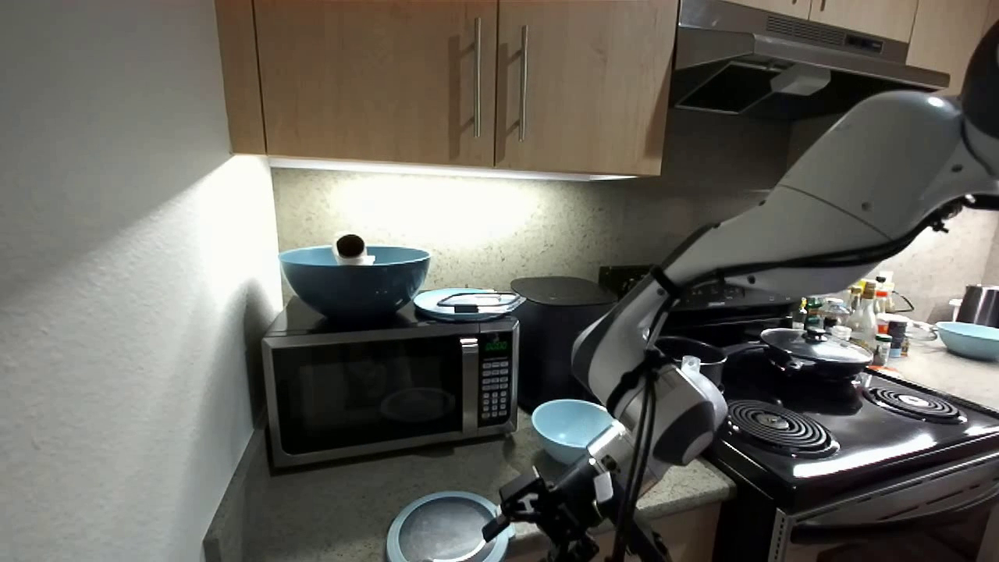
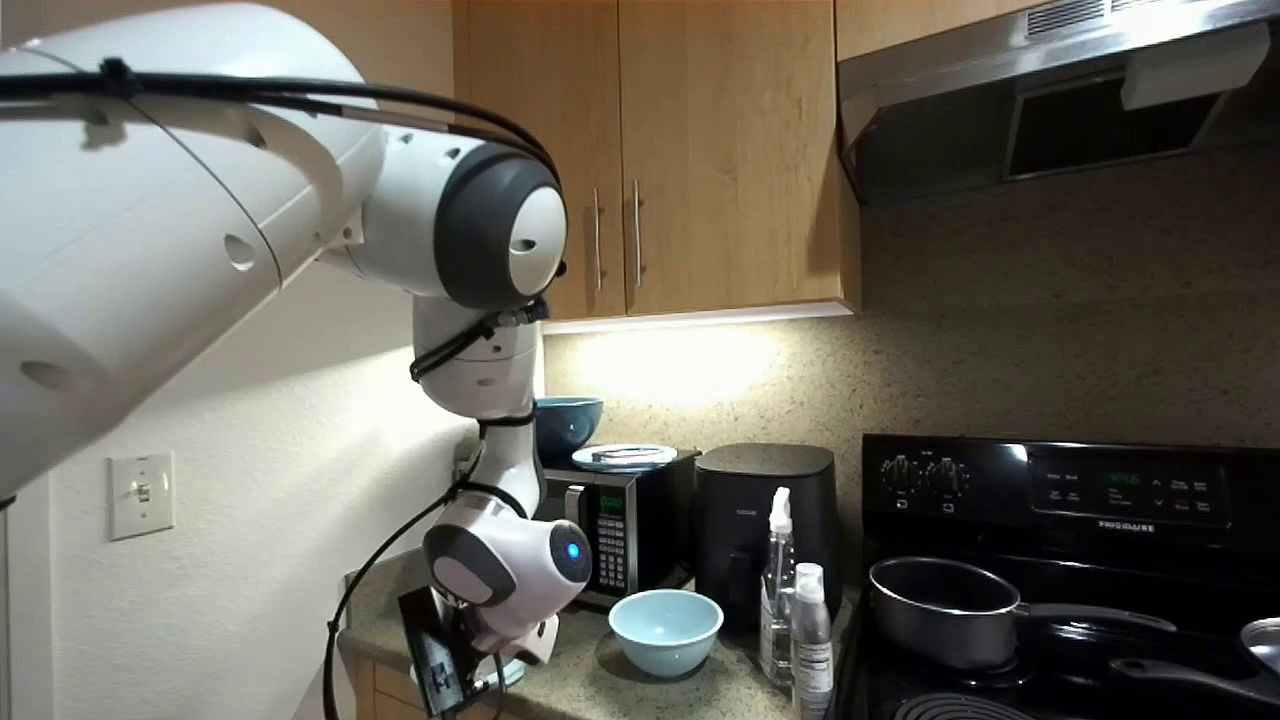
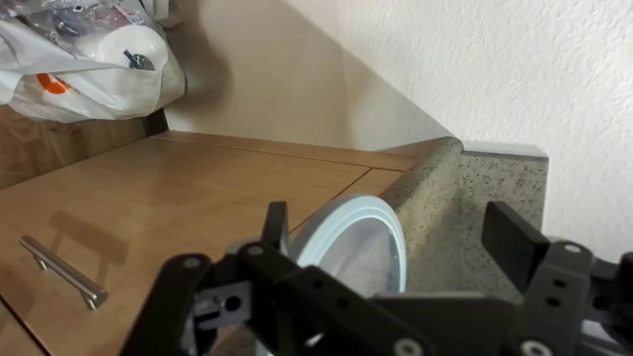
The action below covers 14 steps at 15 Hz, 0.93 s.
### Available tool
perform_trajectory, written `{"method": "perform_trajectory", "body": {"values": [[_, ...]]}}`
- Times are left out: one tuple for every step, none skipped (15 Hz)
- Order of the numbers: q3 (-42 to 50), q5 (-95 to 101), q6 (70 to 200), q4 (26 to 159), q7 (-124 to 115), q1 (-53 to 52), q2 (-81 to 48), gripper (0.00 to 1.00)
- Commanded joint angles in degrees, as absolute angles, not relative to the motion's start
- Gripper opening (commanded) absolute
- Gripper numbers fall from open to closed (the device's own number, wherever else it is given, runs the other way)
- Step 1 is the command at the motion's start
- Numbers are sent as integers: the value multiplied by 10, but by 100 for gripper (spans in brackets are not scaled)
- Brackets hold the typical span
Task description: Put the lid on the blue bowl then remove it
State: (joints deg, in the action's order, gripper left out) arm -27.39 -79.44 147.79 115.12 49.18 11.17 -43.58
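Two fingers (image 3: 512,242) of the gripper (image 3: 385,217) stand wide apart, clamping nothing; the wrist view shows the lid (image 3: 366,247) between them, close by one finger, though I cannot tell if they touch. It lies at the front edge of the counter (image 1: 320,499), in front of the microwave (image 1: 367,390) and apart from the small blue bowl (image 1: 566,433). It looks like plastic, so expect something light, fairly stiff and slippery, apt to skid if pushed; the rim on the counter's open side seems the best place to pinch. In an exterior view the arm (image 2: 470,390) hides most of the lid, and a white bag (image 3: 99,81) appears only in the wrist view. The bowl, plain in both exterior views, is missing there.
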Motion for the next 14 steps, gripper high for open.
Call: {"method": "perform_trajectory", "body": {"values": [[-289, -914, 1506, 1127, 568, 131, -502, 100], [-218, -964, 1453, 1122, 574, 71, -483, 100], [-194, -925, 1430, 1135, 543, 52, -464, 100], [-176, -947, 1419, 1128, 552, 39, -473, 100], [-164, -957, 1415, 1123, 553, 30, -477, 100], [-160, -960, 1416, 1119, 552, 24, -478, 100], [-156, -962, 1405, 1108, 570, 12, -487, 100], [-142, -962, 1392, 1102, 577, -2, -492, 100], [-132, -967, 1383, 1097, 585, -17, -496, 100], [-125, -968, 1370, 1093, 583, -27, -498, 100], [-118, -974, 1361, 1090, 590, -36, -498, 100], [-113, -976, 1349, 1089, 588, -44, -497, 100], [-109, -982, 1340, 1087, 595, -50, -495, 100], [-105, -981, 1329, 1085, 596, -56, -495, 100]]}}
